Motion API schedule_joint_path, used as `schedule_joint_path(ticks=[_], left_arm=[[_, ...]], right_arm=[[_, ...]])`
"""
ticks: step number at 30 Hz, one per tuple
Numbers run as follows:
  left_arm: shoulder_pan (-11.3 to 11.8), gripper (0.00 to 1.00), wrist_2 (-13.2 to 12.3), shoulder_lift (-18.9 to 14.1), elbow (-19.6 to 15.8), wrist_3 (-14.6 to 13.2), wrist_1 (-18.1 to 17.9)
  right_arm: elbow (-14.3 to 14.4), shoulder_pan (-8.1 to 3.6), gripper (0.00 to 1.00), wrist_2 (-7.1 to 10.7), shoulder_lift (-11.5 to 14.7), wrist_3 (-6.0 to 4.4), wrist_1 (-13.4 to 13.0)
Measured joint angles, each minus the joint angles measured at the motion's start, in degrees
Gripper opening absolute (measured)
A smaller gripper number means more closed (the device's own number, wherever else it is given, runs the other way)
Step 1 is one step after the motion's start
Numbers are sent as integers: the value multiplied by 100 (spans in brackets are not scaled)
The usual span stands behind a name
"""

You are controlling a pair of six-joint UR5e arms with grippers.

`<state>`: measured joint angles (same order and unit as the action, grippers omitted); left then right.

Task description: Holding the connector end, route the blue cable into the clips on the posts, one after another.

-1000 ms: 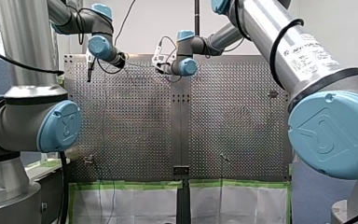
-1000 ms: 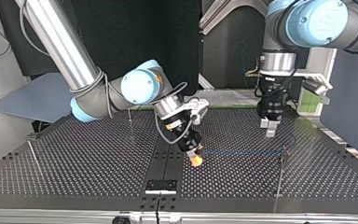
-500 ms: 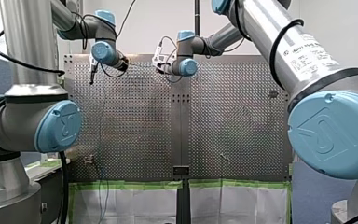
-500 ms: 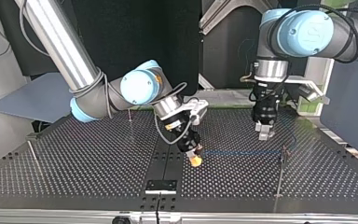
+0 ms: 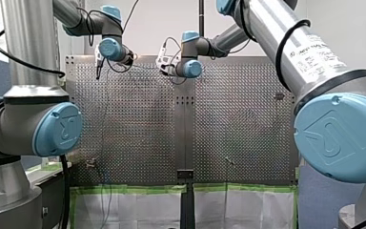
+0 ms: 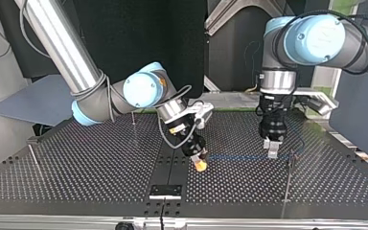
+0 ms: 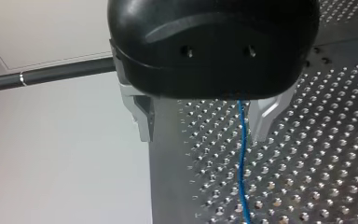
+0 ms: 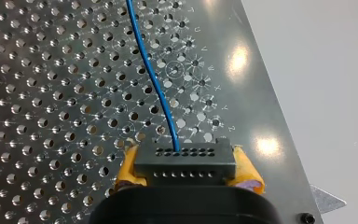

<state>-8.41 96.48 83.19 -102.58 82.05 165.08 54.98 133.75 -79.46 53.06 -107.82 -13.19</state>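
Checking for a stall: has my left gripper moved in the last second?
Yes. In the top view my left gripper has come down toward the cable and drifted to the view's left, away from the post.

The blue cable [image 6: 239, 157] bars the way from the connector [image 8: 185, 161] at the table's [image 6: 76, 163] centre strip toward a thin post [image 6: 286, 182]; bare table flanks it.

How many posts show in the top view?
3: a post at the left, one at the far edge left of centre, one at the right near my left end effector. More may be hidden.
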Motion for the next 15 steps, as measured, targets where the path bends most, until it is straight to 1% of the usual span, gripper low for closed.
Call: schedule_joint_path(ticks=[6, 12, 15], left_arm=[[-8, 100, 43, 158, 135, -4, 23], [-32, 100, 130, 435, 264, -74, 42], [-37, 100, 214, 580, 371, -73, 11]], right_arm=[[0, -3, 0, 0, 0, 3, 5], [0, -2, 0, 3, 0, 4, 7], [0, -4, 0, 7, 0, 4, 8]])
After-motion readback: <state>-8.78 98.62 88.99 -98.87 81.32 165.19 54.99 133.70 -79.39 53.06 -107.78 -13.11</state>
